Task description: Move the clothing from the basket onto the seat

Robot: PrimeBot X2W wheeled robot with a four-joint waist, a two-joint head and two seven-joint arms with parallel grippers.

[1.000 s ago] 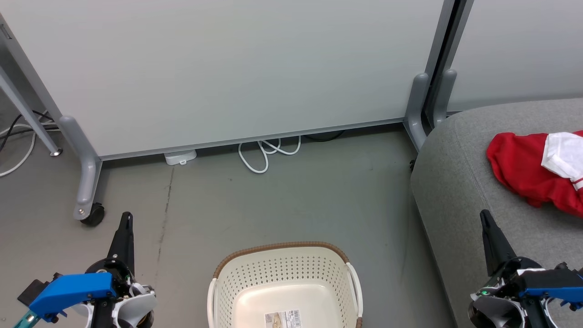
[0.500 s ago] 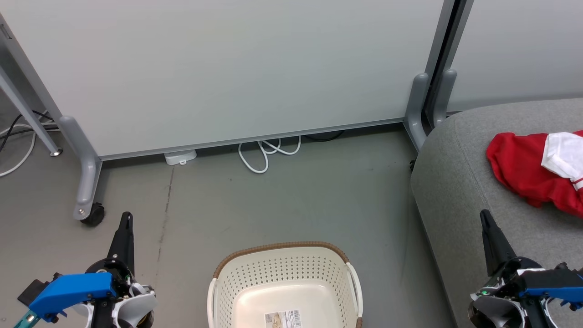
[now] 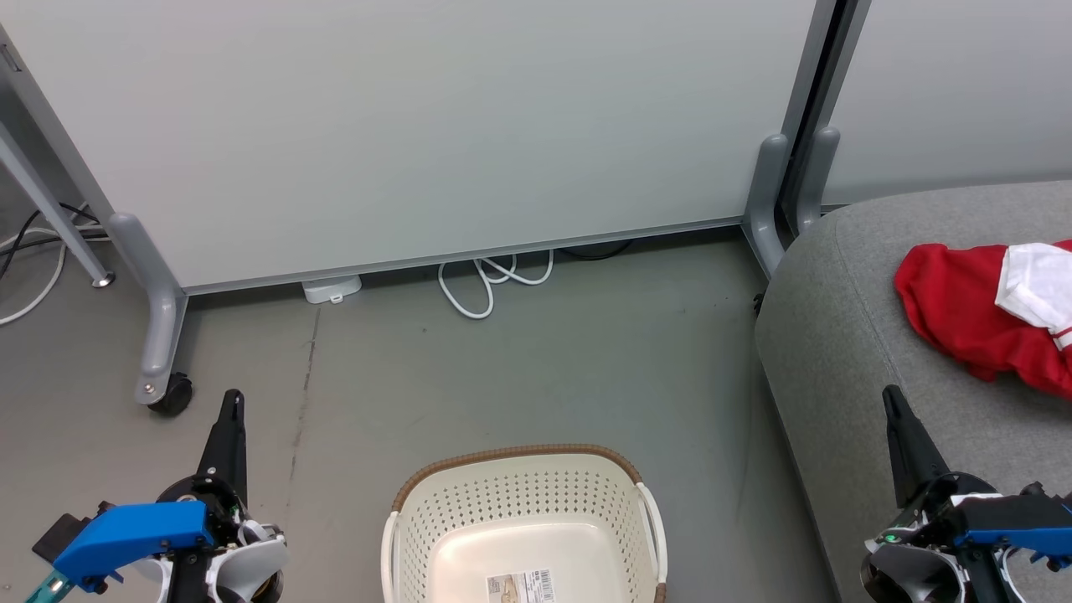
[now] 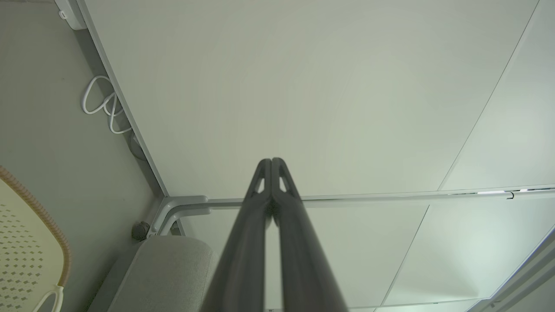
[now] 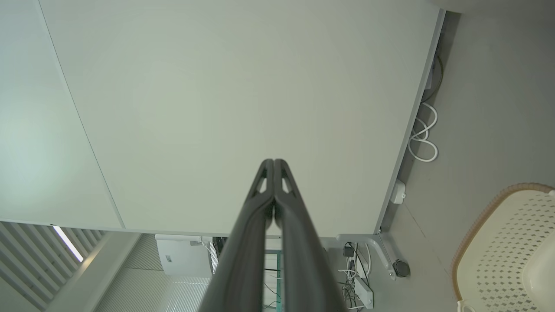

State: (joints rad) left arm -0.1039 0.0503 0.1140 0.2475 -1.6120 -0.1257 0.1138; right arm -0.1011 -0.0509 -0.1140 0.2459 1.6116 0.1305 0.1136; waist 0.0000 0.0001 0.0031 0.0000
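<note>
the basket (image 3: 512,454) at 6 o'clock looks empty. the clothing (image 3: 955,311) lies on the seat (image 3: 837,352) at 3 o'clock. both jaws are pressed together, holding nothing. the job looks done; just rest.

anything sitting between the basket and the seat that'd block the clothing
Nothing visible does: only floor lies between the basket and the seat. The red clothing already lies on the seat.

Beyond the basket (image 3: 511,453), open floor (image 3: 544,360) is left as far as the partition panel (image 3: 419,126), where a looped white cable (image 3: 490,283) is laid. Left of the basket, passage is bounded by the panel's castor leg (image 3: 157,335). Right of the basket, the way is blocked by the seat (image 3: 837,335), with the clothing (image 3: 955,310) heaped on its far side
</note>
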